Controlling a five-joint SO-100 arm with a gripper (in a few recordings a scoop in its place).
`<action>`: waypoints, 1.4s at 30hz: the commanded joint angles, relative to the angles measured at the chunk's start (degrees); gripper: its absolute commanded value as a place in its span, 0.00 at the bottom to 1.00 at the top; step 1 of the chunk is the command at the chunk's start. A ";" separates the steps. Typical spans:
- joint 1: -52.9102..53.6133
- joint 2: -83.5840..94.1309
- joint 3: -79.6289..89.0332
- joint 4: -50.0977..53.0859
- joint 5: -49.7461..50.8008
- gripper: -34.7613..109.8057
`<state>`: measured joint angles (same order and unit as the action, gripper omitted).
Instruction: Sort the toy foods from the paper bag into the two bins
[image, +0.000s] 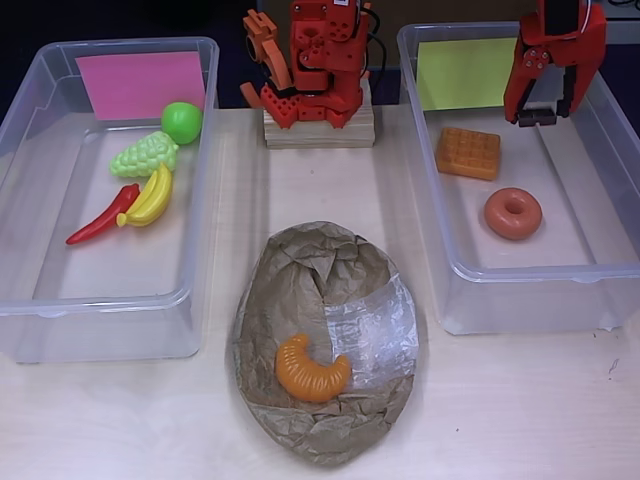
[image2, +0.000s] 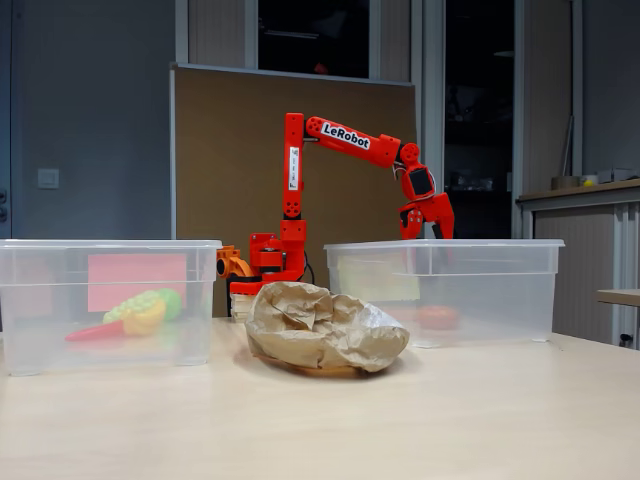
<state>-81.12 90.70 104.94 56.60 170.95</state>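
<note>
The crumpled brown paper bag (image: 322, 345) (image2: 322, 327) lies flat between the two bins, with an orange croissant (image: 311, 368) on top of it beside its clear tape patch. The left bin (image: 25, 105) (image2: 100, 300) has a pink note and holds a green apple (image: 182, 122), pale grapes (image: 144, 156), yellow bananas (image: 152, 196) and a red chili (image: 102, 216). The right bin (image: 612, 130) (image2: 445, 290) has a yellow-green note and holds a waffle (image: 468, 153) and a donut (image: 513, 213). My gripper (image: 538, 118) (image2: 425, 232) hangs over the right bin's far end, letting go of a small dark chocolate square (image: 538, 117).
The red arm's base (image: 318, 95) stands on a wooden block at the back between the bins. Bare tabletop (image: 520, 410) stretches along the front on both sides of the bag. A brown board (image2: 230, 160) stands behind the table.
</note>
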 joint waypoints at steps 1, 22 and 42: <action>0.70 0.70 0.09 1.23 7.38 0.49; 34.89 2.20 -36.91 33.57 -66.45 0.42; 70.58 -14.68 -28.92 20.39 -105.29 0.49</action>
<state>-12.74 78.05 77.87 79.28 69.26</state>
